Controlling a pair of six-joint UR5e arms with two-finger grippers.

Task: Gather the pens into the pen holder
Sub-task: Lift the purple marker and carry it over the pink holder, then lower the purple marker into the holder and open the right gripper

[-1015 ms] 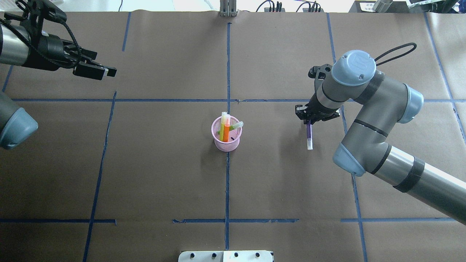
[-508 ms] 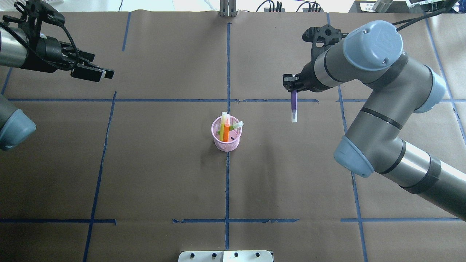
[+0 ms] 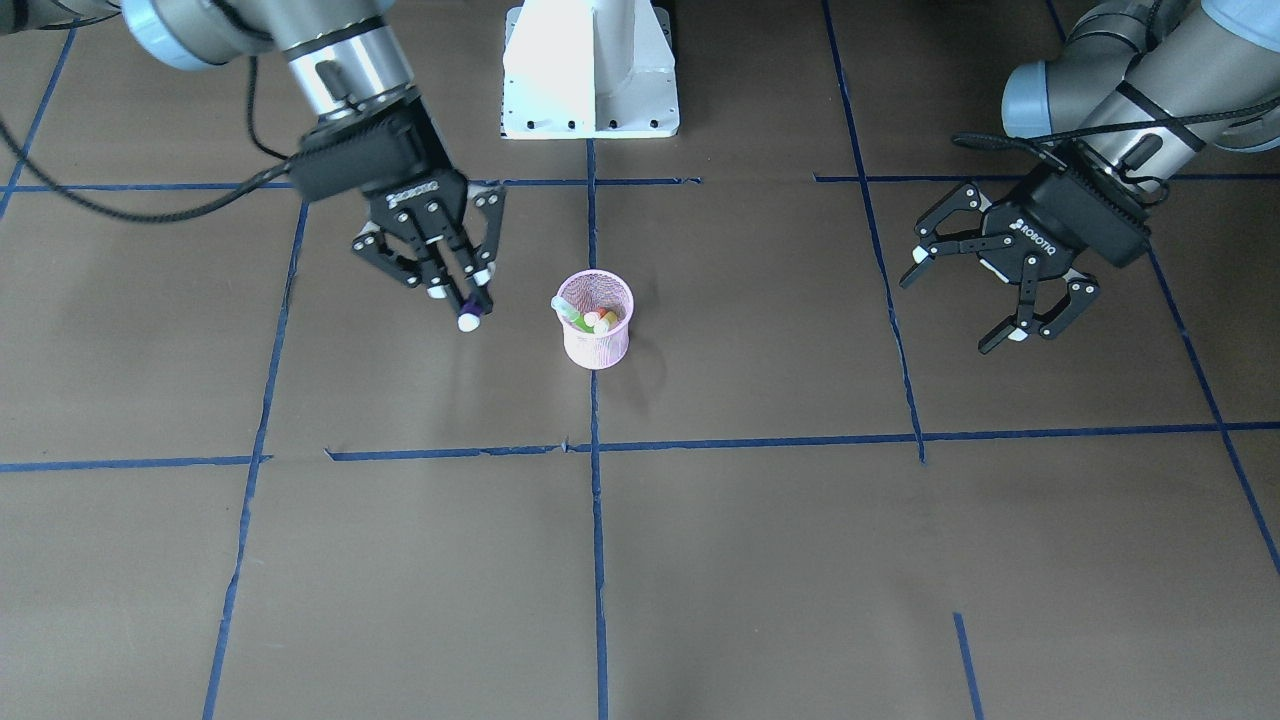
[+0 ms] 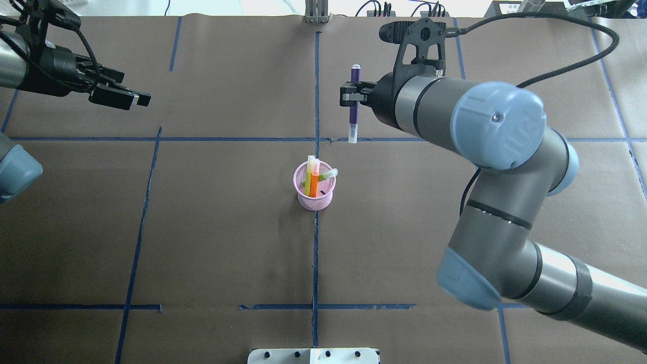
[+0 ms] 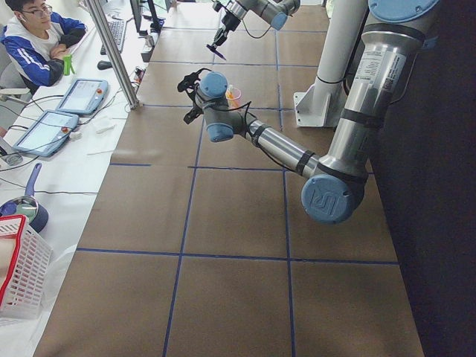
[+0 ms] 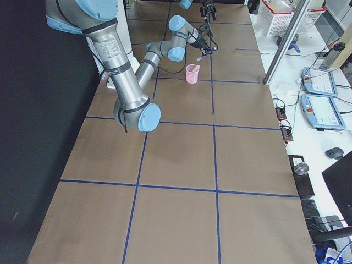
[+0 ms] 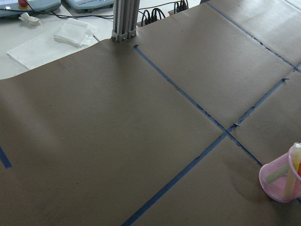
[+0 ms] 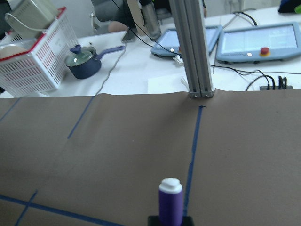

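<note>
**Purple pen aloft beside the pink holder**

The right gripper (image 3: 458, 297) is clamped on the purple pen (image 4: 353, 120) near mid-barrel. It holds the pen off the worktop (image 4: 202, 227) with a pale end lowest. The pen hangs to the robot's right of the pen holder (image 4: 314, 200), apart from its rim. The left gripper (image 3: 948, 315) is spread wide with nothing in it, well off on the other side. The holder is a small round pink wire-mesh cup. An orange pen (image 4: 314, 186) and a green pen (image 4: 307, 184) stand slanted in it, their pale caps above the rim. Flat brown paper crossed by blue tape lines (image 4: 316, 253) lies open around it.
</note>
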